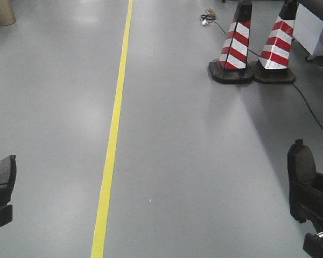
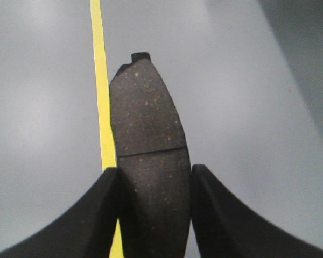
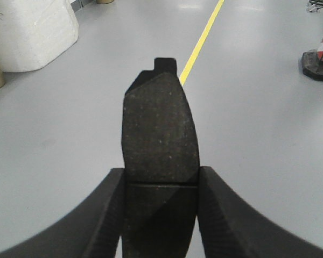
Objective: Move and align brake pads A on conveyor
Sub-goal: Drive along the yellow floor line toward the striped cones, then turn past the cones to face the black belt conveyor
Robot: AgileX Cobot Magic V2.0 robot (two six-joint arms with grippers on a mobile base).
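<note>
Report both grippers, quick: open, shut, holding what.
Left gripper: shut on a brake pad.
Right gripper: shut on another brake pad.

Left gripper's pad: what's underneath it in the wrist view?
Grey floor and a yellow line pass beneath the pad; its lower stretch is hidden behind pad and fingers.

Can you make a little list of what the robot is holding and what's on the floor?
left gripper: shut on a brake pad
right gripper: shut on another brake pad
conveyor: not in view
floor: grey, with a yellow line
cones: two, red and white striped, standing side by side
cable: runs past the cones
</note>
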